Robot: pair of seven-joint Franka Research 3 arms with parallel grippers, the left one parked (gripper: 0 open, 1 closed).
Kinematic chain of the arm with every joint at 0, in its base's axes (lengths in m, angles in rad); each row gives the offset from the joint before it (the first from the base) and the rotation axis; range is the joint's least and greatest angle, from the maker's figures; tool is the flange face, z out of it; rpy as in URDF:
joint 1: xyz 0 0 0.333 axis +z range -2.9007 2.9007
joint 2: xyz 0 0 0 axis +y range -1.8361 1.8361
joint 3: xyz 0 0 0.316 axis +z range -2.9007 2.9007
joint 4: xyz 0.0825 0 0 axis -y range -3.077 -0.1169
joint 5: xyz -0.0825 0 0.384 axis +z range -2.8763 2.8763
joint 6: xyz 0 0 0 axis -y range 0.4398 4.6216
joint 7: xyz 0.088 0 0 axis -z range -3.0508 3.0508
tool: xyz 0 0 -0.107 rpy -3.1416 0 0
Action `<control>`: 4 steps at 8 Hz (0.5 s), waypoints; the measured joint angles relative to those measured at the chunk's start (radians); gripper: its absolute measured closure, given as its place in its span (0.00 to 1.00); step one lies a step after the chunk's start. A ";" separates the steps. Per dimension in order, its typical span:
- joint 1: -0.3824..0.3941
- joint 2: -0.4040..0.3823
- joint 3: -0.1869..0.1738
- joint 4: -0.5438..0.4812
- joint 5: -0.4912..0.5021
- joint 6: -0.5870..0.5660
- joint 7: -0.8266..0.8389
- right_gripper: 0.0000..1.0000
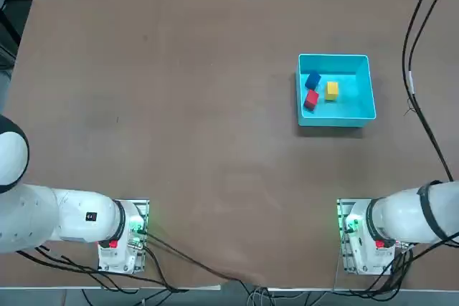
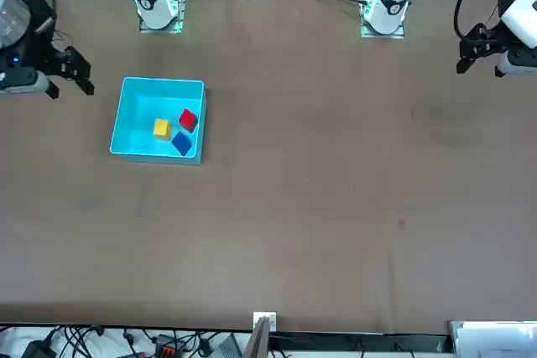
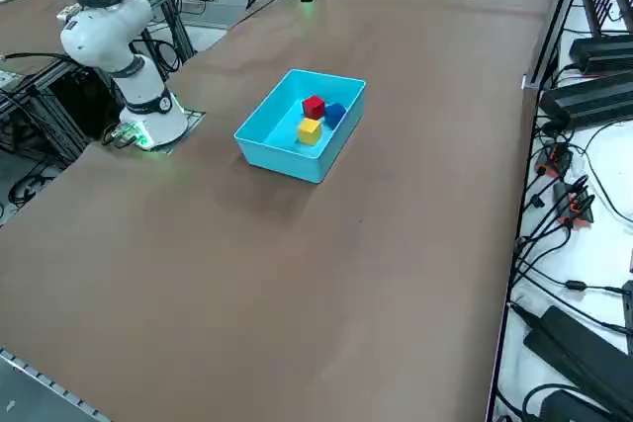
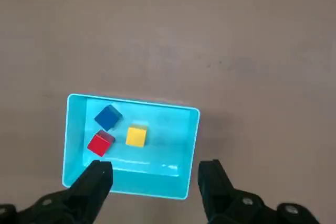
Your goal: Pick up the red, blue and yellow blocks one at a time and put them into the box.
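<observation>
Box (image 4: 185,145) on table (image 1: 179,141) held red block (image 4: 100,143), blue block (image 4: 108,117), yellow block (image 4: 136,136) — right gripper (image 4: 156,179) above, jaws open, empty — a careless descent could nudge the box.

Even, bright overhead light falls on the table (image 1: 179,105), with only a soft shadow hugging the box (image 3: 259,135) walls and no harsh glare. The fingers (image 4: 94,182) look slightly soft. Green lamps glow at the arm bases (image 1: 351,223).
</observation>
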 joint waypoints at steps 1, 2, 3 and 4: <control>-0.022 0.005 -0.001 0.007 0.017 -0.019 -0.001 0.00; -0.039 0.004 -0.003 0.012 0.025 -0.043 -0.001 0.00; -0.049 0.000 -0.003 0.017 0.030 -0.062 -0.001 0.00; -0.054 -0.005 -0.004 0.018 0.034 -0.067 -0.001 0.00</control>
